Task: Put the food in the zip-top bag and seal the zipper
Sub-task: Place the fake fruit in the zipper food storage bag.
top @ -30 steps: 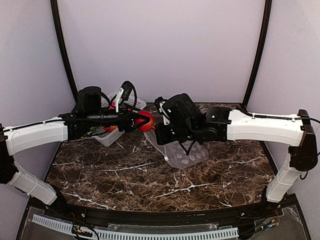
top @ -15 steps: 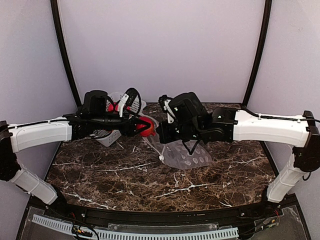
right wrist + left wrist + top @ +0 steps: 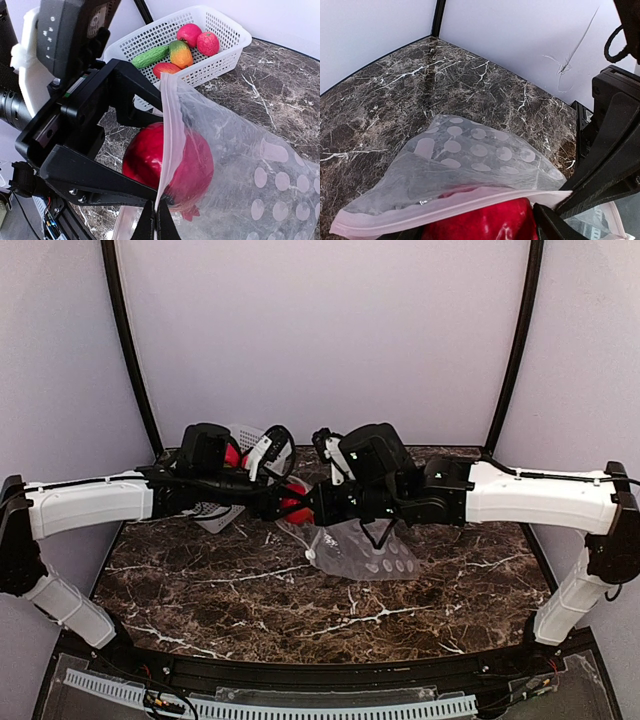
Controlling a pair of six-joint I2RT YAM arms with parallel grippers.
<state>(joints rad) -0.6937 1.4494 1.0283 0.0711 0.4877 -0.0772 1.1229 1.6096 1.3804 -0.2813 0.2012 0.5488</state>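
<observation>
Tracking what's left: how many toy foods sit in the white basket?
5: two red balls at the far end, a multicolour piece, a green cucumber, an orange-red piece nearest; more may hide.

The zip-top bag [image 3: 250, 150] was thin clear plastic film, glossy and wrinkled, with matt white dots. Its zipper [image 3: 445, 206] was a thicker, milky pink strip. The red fruit [image 3: 145, 157] was smooth, shiny plastic. The basket [image 3: 222, 57] was white plastic lattice. The table [image 3: 395, 95] had a dark marble-like top with soft sheen. The fingers [image 3: 100, 182] of the left gripper [image 3: 160, 152] were black plastic, matt.
</observation>
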